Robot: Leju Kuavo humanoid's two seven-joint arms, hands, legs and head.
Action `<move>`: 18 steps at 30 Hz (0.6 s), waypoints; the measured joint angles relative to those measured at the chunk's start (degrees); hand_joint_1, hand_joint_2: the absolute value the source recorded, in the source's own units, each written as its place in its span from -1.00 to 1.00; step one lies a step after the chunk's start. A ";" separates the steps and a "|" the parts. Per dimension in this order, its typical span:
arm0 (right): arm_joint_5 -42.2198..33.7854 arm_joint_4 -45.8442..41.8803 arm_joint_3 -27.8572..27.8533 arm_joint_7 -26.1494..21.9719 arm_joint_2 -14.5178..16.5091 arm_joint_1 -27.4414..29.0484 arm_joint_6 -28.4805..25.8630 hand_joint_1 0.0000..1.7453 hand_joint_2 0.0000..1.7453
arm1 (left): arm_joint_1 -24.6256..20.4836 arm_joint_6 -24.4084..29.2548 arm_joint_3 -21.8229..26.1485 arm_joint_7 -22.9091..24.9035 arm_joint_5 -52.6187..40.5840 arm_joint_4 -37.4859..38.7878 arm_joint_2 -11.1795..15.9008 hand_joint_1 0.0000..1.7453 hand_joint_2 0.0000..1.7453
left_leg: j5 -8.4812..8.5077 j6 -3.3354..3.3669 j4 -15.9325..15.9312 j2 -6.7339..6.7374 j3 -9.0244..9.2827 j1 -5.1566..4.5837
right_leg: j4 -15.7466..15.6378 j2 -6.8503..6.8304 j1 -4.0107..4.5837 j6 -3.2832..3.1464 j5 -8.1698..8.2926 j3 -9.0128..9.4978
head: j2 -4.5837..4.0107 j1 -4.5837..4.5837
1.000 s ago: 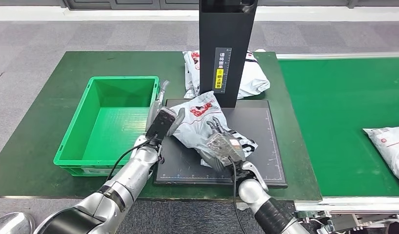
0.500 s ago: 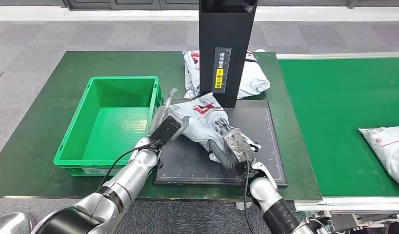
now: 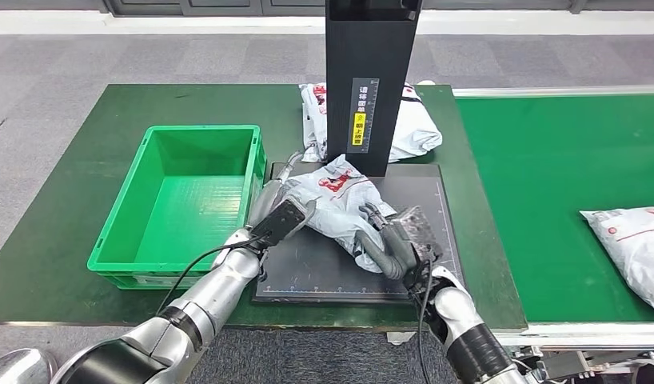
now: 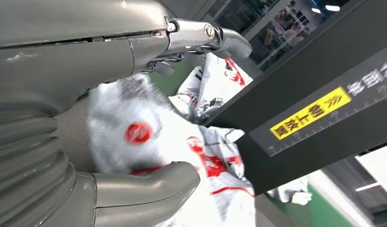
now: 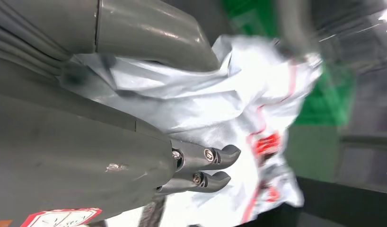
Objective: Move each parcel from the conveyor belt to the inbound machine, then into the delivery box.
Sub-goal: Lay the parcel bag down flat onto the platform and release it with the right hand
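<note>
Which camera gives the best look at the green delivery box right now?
The head view: the whole green delivery box sits left of the black scanner plate, with its rim and inside visible. The right wrist view catches a blurred green patch behind the parcel that may be the box; the left wrist view adds nothing certain.

A crumpled white parcel (image 3: 340, 204) with red marks is lying on the black inbound machine (image 3: 436, 200). Another parcel (image 3: 632, 240) is sitting on the green conveyor belt (image 3: 548, 184). The green delivery box (image 3: 180, 200) is standing beside the machine.
</note>
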 joint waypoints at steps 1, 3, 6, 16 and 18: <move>-0.83 0.09 -0.83 -1.15 0.09 -0.15 0.54 -1.00 -1.00 | -0.02 0.28 -0.17 0.44 -0.66 0.16 -0.01 -1.00 1.00 | 0.00 0.00 0.00 0.00 0.00 0.00 | 0.00 0.00 0.00 0.00 0.00 0.00 | -0.01 0.00; -0.26 0.07 -2.54 -3.14 0.41 -0.67 -1.16 -1.00 -1.00 | -0.13 0.95 -0.59 1.34 -1.97 0.59 -0.02 -1.00 1.00 | 0.00 0.00 0.00 0.00 0.00 0.00 | 0.00 0.00 -0.01 0.01 0.01 0.01 | -0.01 0.00; 2.80 -0.62 -4.90 -5.39 0.85 -1.61 -6.95 -1.00 -1.00 | -0.41 1.62 -1.18 2.28 -3.59 1.40 -0.07 -1.00 1.00 | 0.01 0.00 0.02 -0.01 0.00 -0.01 | 0.00 0.00 -0.01 0.02 0.02 0.01 | -0.01 0.00; -2.17 -6.16 -9.92 -7.82 0.98 0.33 -7.34 -1.00 -1.00 | -0.94 1.84 -1.86 2.67 -6.55 3.04 -0.35 -1.00 1.00 | -0.01 0.00 0.01 0.00 0.00 -0.01 | 0.00 -0.02 0.00 0.02 0.01 -0.02 | 0.00 0.00; -3.99 -6.74 -10.52 -7.85 0.98 0.71 -6.18 -1.00 -1.00 | -0.97 1.83 -2.20 2.68 -6.70 3.20 -0.37 -1.00 1.00 | -0.01 0.00 0.01 0.00 0.00 0.00 | 0.00 -0.02 0.00 0.02 0.01 -0.02 | -0.01 0.00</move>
